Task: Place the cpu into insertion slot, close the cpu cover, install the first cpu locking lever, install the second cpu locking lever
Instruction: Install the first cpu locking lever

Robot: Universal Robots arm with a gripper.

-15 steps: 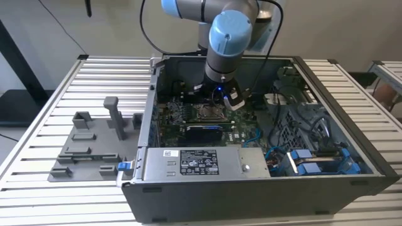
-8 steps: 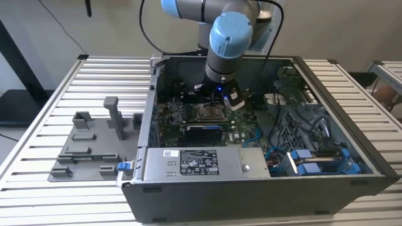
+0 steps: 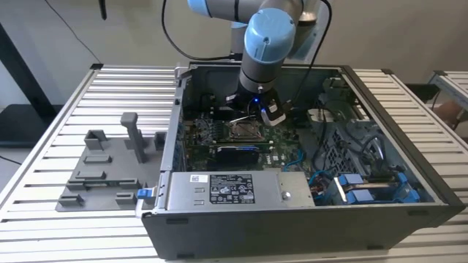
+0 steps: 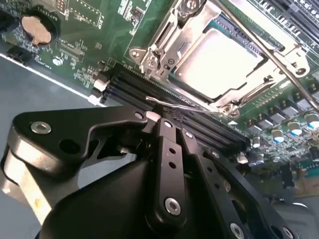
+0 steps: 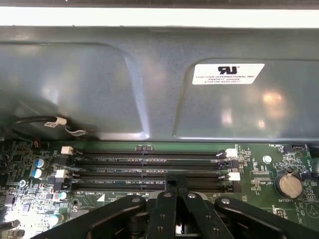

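Observation:
The cpu, a flat silver-grey square, sits in the socket on the green motherboard. The cpu cover, a thin metal frame, lies closed over it. One thin wire locking lever runs along the socket edge nearest my fingertips. A second, longer lever rod slants across the far side; whether it is latched I cannot tell. My gripper is shut, its tips right at the near lever's end with nothing held between them. In the exterior view the gripper hangs inside the case just behind the socket.
Black memory slots lie between gripper and socket. A coin battery sits on the board. The grey case wall stands close behind. A white-labelled power supply and blue-plugged cables fill the case front. A grey fixture plate lies on the slatted table.

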